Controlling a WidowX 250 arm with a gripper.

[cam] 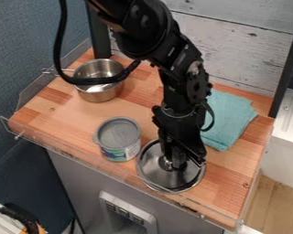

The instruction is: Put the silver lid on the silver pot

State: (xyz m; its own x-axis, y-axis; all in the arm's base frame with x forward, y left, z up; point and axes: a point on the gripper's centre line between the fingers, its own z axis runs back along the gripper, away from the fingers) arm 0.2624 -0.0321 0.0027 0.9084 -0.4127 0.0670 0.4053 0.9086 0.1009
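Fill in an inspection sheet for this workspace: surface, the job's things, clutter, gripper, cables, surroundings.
Surface: butcher-block-patterned wooden countertop with a clear edge guard.
Job's things: round silver metal pot uncovered at the back left; round silver lid lying apart from it, near the front edge.
Clutter: grey-topped cylindrical can beside the lid; folded teal cloth at the right.
Gripper: black gripper down at the lid's middle; grasp cannot be confirmed.
Cables: thick black cable loops from the top edge across the pot to the arm.
Surroundings: dark blue wall at left, whitewashed boards behind, grey panel with switches below.
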